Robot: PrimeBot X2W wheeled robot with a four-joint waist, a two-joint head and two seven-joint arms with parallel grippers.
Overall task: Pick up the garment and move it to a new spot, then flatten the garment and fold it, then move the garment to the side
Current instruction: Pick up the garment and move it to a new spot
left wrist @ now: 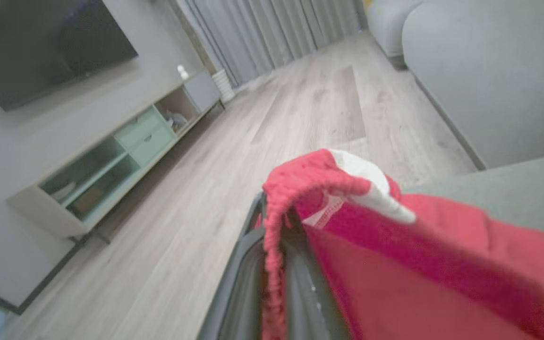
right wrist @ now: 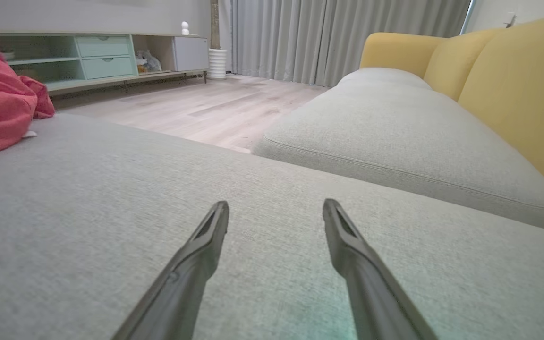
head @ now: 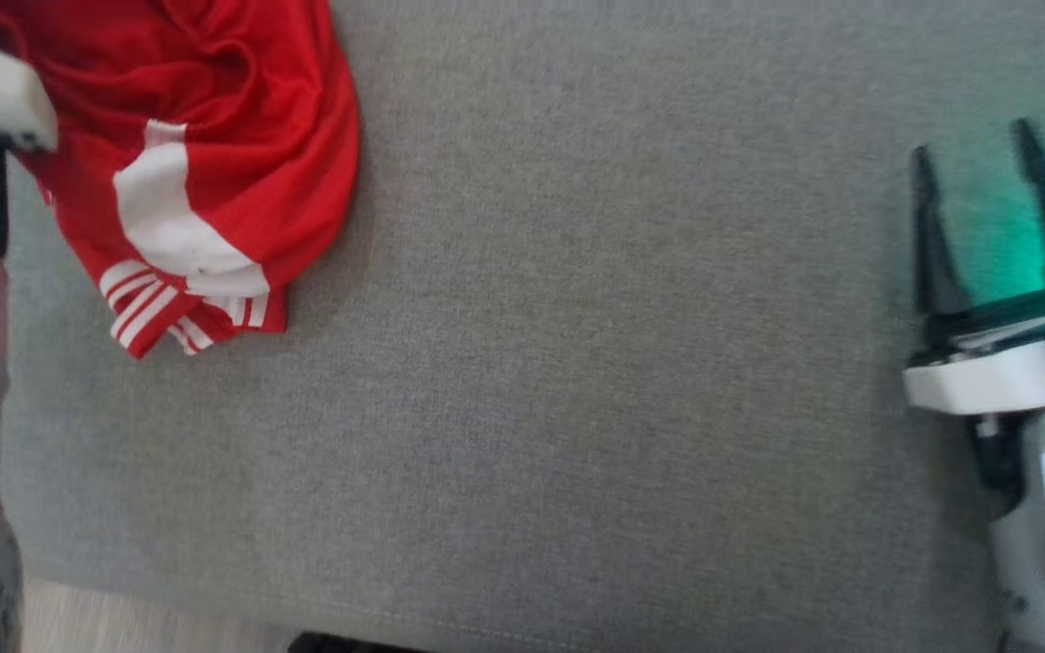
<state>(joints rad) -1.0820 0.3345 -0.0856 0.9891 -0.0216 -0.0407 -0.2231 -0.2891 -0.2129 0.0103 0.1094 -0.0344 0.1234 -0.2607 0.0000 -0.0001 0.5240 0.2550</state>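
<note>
1. Now the left gripper [left wrist: 274,212] is clamped on a fold of the red garment [head: 241,118].
2. It lies bunched at ten o'clock on the grey cushion [head: 577,363].
3. At three o'clock, the right gripper [head: 971,141] stands spread and empty.

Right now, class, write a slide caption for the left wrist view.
Left gripper shut on a fold of the red garment, grey cushion beside it, wooden floor and cabinet beyond.
</note>
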